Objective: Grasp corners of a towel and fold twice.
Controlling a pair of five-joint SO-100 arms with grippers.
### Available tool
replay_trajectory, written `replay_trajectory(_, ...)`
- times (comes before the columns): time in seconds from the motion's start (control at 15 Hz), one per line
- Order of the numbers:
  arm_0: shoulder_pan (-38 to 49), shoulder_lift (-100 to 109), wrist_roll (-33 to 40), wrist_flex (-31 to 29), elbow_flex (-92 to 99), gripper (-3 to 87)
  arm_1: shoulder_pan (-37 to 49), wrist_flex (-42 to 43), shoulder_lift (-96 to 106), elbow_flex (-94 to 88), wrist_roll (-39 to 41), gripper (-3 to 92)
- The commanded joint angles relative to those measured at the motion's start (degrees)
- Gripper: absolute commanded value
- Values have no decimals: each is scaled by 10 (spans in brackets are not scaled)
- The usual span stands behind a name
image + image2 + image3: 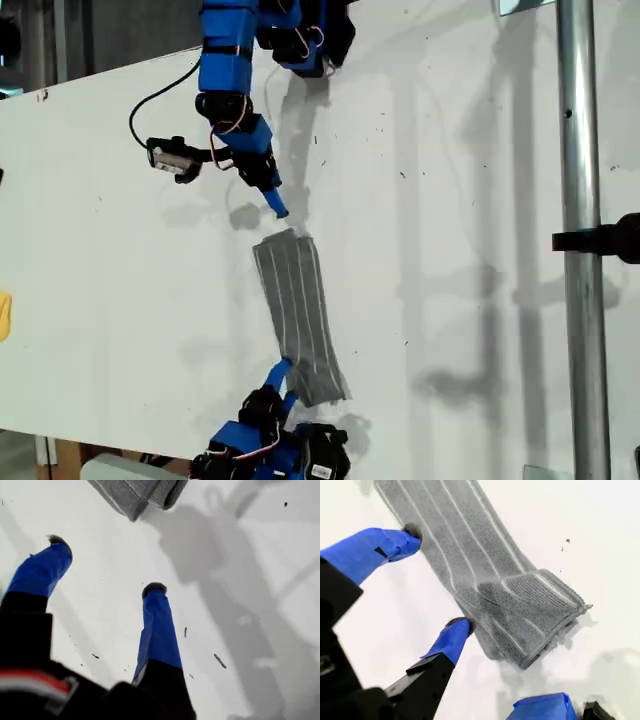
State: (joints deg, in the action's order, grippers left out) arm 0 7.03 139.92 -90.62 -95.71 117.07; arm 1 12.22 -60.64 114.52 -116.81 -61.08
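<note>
The towel (300,310) lies on the white table folded into a narrow grey striped strip running from the exterior view's centre toward its bottom. My first gripper (279,209) hovers just beyond the strip's far end. In the first wrist view it (106,565) is open over bare table, with a towel corner (132,514) ahead of the fingertips and apart from them. My second gripper (283,371) sits at the strip's near end. It (437,579) is open, both fingertips (461,626) hovering above the towel's (485,565) long edge, beside the layered folded end (555,615).
A metal pole (580,200) with a black clamp (612,238) stands at the exterior view's right. A yellow object (4,315) shows at that view's left edge. A small camera on a cable (172,155) hangs off the first arm. White table (450,200) spreads around the strip.
</note>
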Motion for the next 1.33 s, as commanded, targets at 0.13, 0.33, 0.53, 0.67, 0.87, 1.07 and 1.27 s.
replay_trajectory(0.13, -76, 258, -92, -7, 127, -9, 18, 83, -82, 105, 21, 49)
replay_trajectory(0.33, -133, 305, -146, 19, 183, -19, 19, 91, -214, 246, 48, -3)
replay_trajectory(0.53, -138, 345, -155, 61, 246, -19, 3, 94, -381, 415, 69, -3)
replay_trajectory(0.67, -143, 417, -164, 79, 300, -19, -9, 142, -446, 449, 69, -3)
replay_trajectory(0.87, -139, 464, -151, 83, 320, -19, -36, 236, -532, 460, 61, -3)
replay_trajectory(1.07, -129, 467, -140, 83, 321, -19, -42, 189, -644, 531, 20, -3)
replay_trajectory(1.27, -127, 469, -132, 82, 322, -19, -11, 82, -620, 496, 19, -3)
